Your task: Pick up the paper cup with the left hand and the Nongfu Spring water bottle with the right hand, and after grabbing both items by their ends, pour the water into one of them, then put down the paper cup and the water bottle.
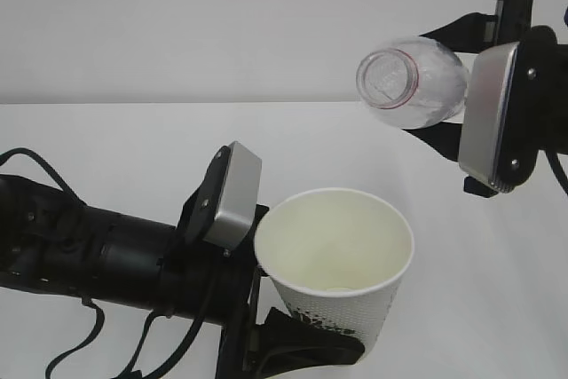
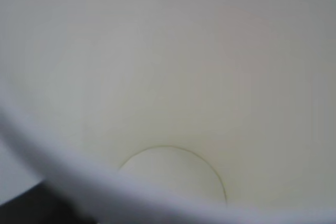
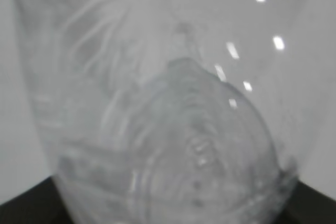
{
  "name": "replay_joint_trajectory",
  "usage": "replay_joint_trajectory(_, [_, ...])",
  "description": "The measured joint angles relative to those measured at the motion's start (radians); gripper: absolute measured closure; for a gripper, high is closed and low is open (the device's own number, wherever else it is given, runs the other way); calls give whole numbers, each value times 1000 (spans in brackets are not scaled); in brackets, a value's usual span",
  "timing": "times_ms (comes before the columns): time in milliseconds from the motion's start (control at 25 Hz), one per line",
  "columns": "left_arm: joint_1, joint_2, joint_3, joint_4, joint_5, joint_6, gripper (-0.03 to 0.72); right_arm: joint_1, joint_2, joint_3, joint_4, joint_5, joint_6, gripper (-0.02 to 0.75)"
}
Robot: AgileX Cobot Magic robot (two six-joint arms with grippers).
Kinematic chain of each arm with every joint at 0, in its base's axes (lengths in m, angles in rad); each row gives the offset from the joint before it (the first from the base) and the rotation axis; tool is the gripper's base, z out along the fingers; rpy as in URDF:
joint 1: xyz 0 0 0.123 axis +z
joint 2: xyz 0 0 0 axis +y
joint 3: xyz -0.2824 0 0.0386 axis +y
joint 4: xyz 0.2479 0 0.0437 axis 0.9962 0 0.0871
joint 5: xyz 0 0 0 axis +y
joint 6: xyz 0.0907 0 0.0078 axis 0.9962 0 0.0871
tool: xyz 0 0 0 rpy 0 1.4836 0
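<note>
**Cup and bottle both held above the table**

The paper cup [image 1: 342, 259] is upright near the front edge of the table [image 1: 106, 144], clamped at its lower part by the left hand [image 1: 297, 343]. The Nongfu Spring water bottle [image 1: 413, 82] lies tilted, its open mouth toward the camera, higher and to the right, gripped by the right hand [image 1: 453, 86].

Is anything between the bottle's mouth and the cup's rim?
No. In the exterior view, only bare white table and wall show between the bottle mouth and the cup rim; no stream visible.
</note>
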Motion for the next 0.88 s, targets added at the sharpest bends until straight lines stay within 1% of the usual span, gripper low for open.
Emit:
replay_joint_trajectory(160, [0, 0, 0, -2, 0, 0, 156, 0, 2, 0, 0, -14, -56, 253])
replay_joint_trajectory(640, [0, 0, 0, -2, 0, 0, 158, 0, 2, 0, -2, -14, -128, 253])
replay_joint_trajectory(880, [0, 0, 0, 30, 0, 0, 160, 0, 2, 0, -2, -15, -185, 253])
